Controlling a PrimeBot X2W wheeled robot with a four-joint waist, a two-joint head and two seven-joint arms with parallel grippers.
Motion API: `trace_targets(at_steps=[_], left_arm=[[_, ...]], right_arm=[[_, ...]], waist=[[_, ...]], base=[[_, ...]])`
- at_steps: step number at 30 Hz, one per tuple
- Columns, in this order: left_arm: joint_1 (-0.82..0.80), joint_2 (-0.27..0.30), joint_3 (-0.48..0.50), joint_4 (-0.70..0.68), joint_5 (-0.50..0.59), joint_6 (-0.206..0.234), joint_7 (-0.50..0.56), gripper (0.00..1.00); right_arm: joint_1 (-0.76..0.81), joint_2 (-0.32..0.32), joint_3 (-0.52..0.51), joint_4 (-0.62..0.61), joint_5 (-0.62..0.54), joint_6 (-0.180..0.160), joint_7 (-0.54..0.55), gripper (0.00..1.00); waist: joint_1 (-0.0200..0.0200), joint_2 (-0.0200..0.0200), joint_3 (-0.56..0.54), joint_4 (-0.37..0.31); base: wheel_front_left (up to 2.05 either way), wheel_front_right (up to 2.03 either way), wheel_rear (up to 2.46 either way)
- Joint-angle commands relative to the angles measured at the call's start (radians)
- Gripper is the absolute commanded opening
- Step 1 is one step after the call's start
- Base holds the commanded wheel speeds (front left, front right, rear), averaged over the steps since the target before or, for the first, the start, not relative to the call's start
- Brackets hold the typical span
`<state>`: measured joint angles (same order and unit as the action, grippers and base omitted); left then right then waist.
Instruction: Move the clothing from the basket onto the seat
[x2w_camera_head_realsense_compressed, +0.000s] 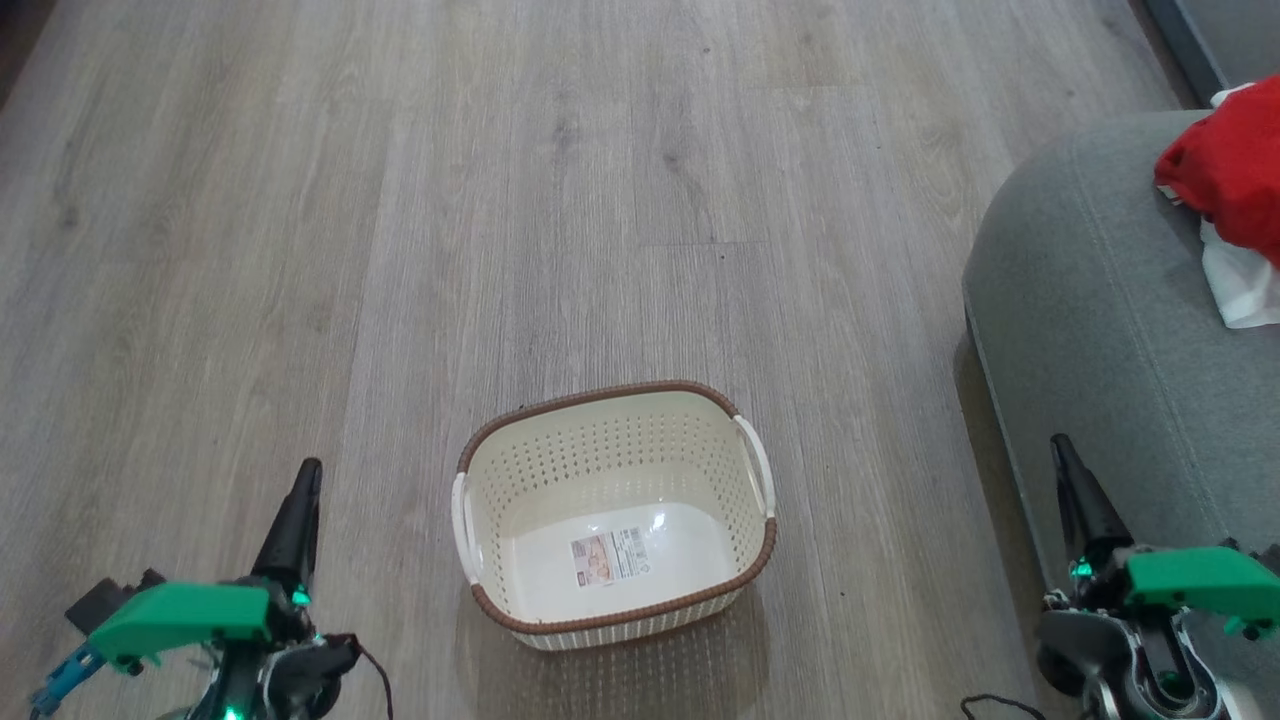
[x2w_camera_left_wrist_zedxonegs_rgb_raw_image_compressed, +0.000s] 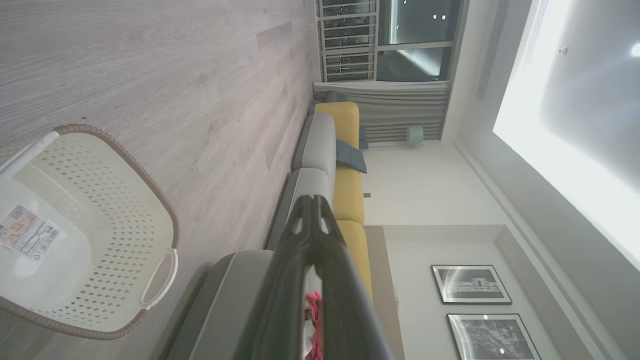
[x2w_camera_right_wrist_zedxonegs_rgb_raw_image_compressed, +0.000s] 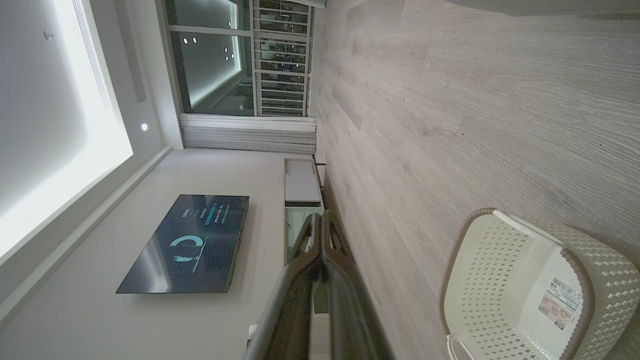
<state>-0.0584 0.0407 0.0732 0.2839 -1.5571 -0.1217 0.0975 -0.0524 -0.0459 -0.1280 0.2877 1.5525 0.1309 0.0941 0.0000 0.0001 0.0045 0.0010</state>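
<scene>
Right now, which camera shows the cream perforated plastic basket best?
The head view: the whole cream perforated plastic basket shows from above, with its inside label. The left wrist view cuts it at the frame's left edge; the right wrist view cuts it at the bottom right.

Living room with a pale grey wood-plank floor (x2w_camera_head_realsense_compressed: 600, 200), lit from the ceiling.
In the right wrist view, a dark window (x2w_camera_right_wrist_zedxonegs_rgb_raw_image_compressed: 215, 55) sits at eleven o'clock with a pleated curtain (x2w_camera_right_wrist_zedxonegs_rgb_raw_image_compressed: 250, 140) beside it and a wall television (x2w_camera_right_wrist_zedxonegs_rgb_raw_image_compressed: 187, 245) at eight o'clock. In the left wrist view, a bright ceiling panel (x2w_camera_left_wrist_zedxonegs_rgb_raw_image_compressed: 565, 125) glows at three o'clock, two framed pictures (x2w_camera_left_wrist_zedxonegs_rgb_raw_image_compressed: 470, 284) hang at four o'clock, and yellow sofa backs (x2w_camera_left_wrist_zedxonegs_rgb_raw_image_compressed: 347, 195) stand near centre.
</scene>
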Motion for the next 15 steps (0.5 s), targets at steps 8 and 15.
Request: trace_targets(at_steps=[8,15], left_arm=[[-0.050,0.009,0.041,-0.038,-0.051,-0.009,0.016,0.00],[-0.050,0.009,0.041,-0.038,-0.051,-0.009,0.016,0.00]], right_arm=[[-0.056,-0.004,0.014,-0.043,0.056,0.000,0.019,0.00],[-0.056,-0.004,0.014,-0.043,0.056,0.000,0.019,0.00]], waist=[[0.0000,-0.0001,-0.001,-0.001],[0.0000,-0.0001,-0.001,-0.001]], base=[[0.00,0.00,0.00],[0.00,0.00,0.00]])
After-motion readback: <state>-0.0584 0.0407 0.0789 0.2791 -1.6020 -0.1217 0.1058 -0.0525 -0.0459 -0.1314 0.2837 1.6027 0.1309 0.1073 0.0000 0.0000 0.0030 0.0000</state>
